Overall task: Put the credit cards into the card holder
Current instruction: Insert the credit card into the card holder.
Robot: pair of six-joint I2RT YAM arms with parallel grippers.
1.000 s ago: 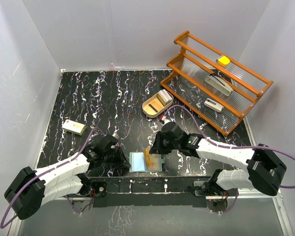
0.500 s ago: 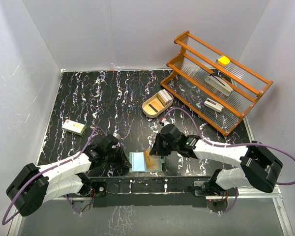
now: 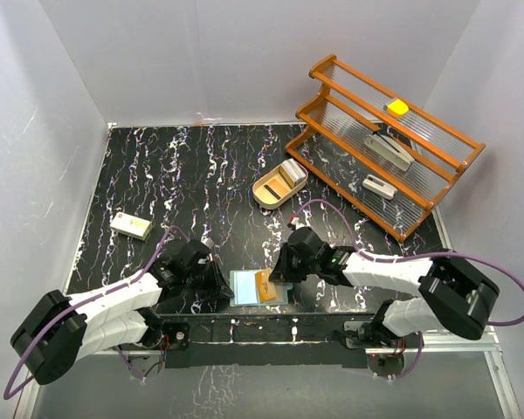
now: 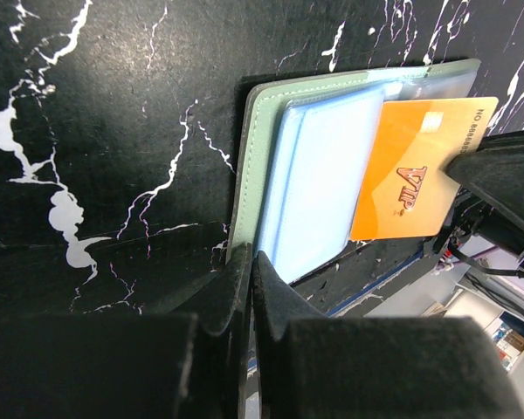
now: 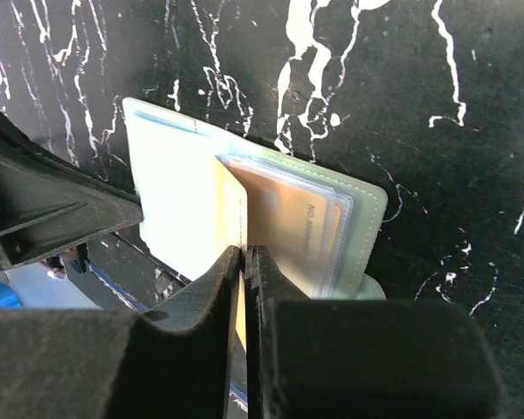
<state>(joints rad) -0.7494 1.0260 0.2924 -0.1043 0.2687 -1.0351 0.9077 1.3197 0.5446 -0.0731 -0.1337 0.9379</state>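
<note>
My right end effector [image 5: 244,255] has come down from 3 o'clock, laying the orange card [image 4: 410,170] from tilted to nearly flat. Its leading end is tucked into the card holder [image 3: 243,288] at the 6 o'clock edge of the surface [image 3: 157,175]. The jaws stay narrow on the card's tail. My left end effector [image 4: 247,259], closed, pins the holder's 9 o'clock edge. I judge this card far from seated.

The card holder [image 3: 243,286] lies at the table's [image 3: 157,175] near edge, a card [image 3: 265,285] partly in its right half; tray [image 3: 266,194] behind, rack [image 3: 332,113] far right
</note>
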